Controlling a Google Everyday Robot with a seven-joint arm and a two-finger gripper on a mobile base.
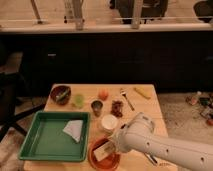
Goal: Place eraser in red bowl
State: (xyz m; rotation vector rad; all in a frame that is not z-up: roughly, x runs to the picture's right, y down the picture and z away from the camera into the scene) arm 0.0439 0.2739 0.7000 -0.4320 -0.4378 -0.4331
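The red bowl sits at the table's front edge, just right of the green tray. The eraser, a tan block, lies tilted inside the bowl. My white arm comes in from the lower right. Its gripper is low over the bowl's right half, right against the eraser. Whether it is holding the eraser cannot be told, because the arm's bulk hides the right part of the bowl.
A green tray at front left holds a blue-grey pad. Behind the bowl stand a white cup and a metal cup. Farther back are a dark brown bowl, a green cup, an orange item and a yellow item.
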